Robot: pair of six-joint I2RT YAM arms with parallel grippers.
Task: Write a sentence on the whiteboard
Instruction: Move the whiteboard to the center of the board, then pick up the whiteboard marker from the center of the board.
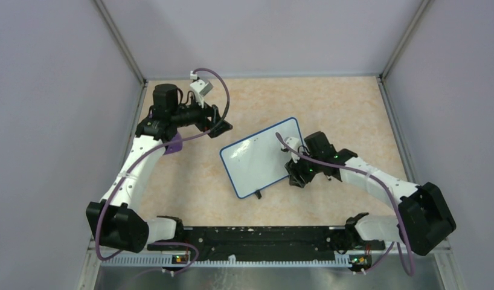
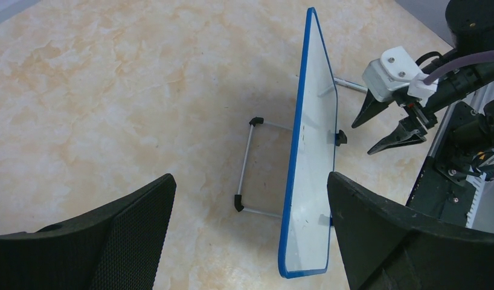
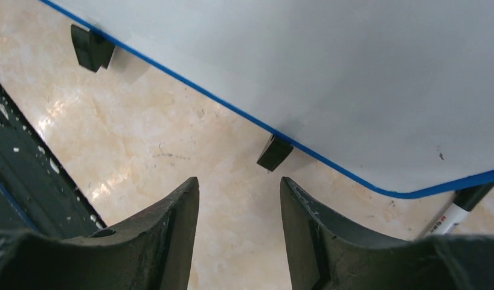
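Observation:
The whiteboard [image 1: 259, 158] stands tilted on its wire stand mid-table, blue-framed, its face bare white in every view; the sentence is out of view. In the left wrist view the whiteboard [image 2: 314, 151] is seen nearly edge-on. My left gripper [image 1: 222, 130] hangs open and empty to the board's upper left, jaws wide [image 2: 250, 178]. My right gripper [image 1: 296, 175] sits at the board's lower right edge, open with nothing between its fingers [image 3: 238, 181]. It also shows in the left wrist view [image 2: 364, 139]. A marker [image 3: 456, 211] lies on the table under the whiteboard's [image 3: 329, 66] corner.
A purple wedge-shaped piece [image 1: 174, 144] lies by the left arm. The board's wire stand [image 2: 247, 163] and black feet [image 3: 275, 152] rest on the beige table. A black rail [image 1: 256, 235] runs along the near edge, and walls enclose the other sides.

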